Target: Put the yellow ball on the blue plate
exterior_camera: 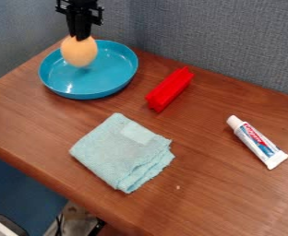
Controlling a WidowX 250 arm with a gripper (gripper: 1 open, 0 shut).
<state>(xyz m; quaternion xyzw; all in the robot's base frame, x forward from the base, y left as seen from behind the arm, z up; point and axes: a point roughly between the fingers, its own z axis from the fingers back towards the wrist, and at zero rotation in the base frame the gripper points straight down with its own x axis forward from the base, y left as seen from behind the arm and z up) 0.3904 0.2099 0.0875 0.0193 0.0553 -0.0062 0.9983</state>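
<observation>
- The pincer (80,35) points straight down, clenched on the top of the yellow ball (78,51).
- The ball hangs over the blue plate (103,80).
- At the plate's four o'clock lies a red block (170,88); farther on, a folded cloth (123,151) and a toothpaste tube (257,141).

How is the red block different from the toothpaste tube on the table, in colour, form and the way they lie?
The red block is plain red everywhere; the toothpaste tube is mostly white with red and blue print. The block is thick and boxy, while the tube is flat and narrows toward one end. The block lies near the blue plate; the tube lies far to the right. Both are long things lying flat on the wooden table, untouched by the hand.
</observation>
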